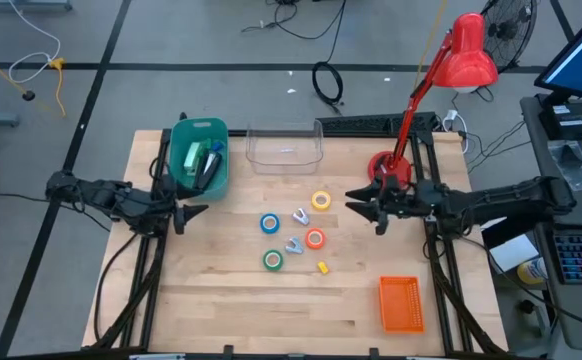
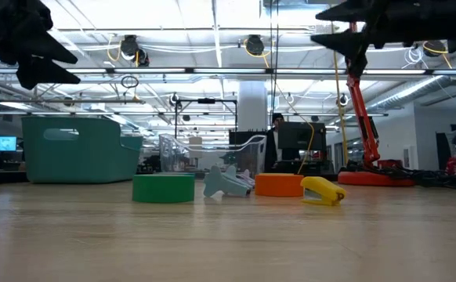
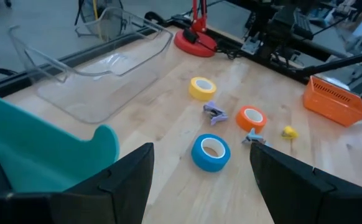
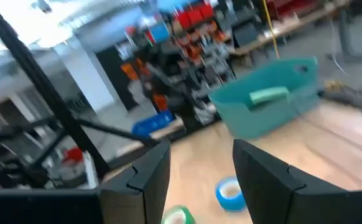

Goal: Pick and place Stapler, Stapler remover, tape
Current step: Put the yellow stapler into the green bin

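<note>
Overhead, the wooden desk (image 1: pixel 221 300) carries three containers. Teal bin (image 1: pixel 200 157) sits at about 10 o'clock from the desk centre, near the back edge. It holds dark and green items; what they are cannot be told. Clear plastic tray (image 1: pixel 285 148) stands at 12 o'clock, just beside the bin, and looks to hold nothing. Orange basket (image 1: pixel 401 303) lies at 4 o'clock near the front right corner, well apart from the rest; no contents seen in it.

Tape rolls lie loose in the middle of the desk, in no container. Yellow tape (image 1: pixel 320 201) at 1 o'clock of the cluster, blue tape (image 1: pixel 270 224) at 9 o'clock, orange tape (image 1: pixel 315 238) at 3 o'clock, green tape (image 1: pixel 272 260) at 7 o'clock. Two small grey clip-like pieces (image 1: pixel 298 216) lie between the rolls; whether either is the staple remover cannot be told. A small yellow object (image 1: pixel 322 267) lies at 5 o'clock of the cluster, just beside the orange tape.

Left hand (image 1: pixel 193 212) hovers above the desk at 9 o'clock, near the bin's front, fingers parted, gripping nothing. Right hand (image 1: pixel 362 201) hovers at 3 o'clock, beside the red lamp base (image 1: pixel 382 165), fingers apart, also empty. In the low view both hands hang high over the desk.
</note>
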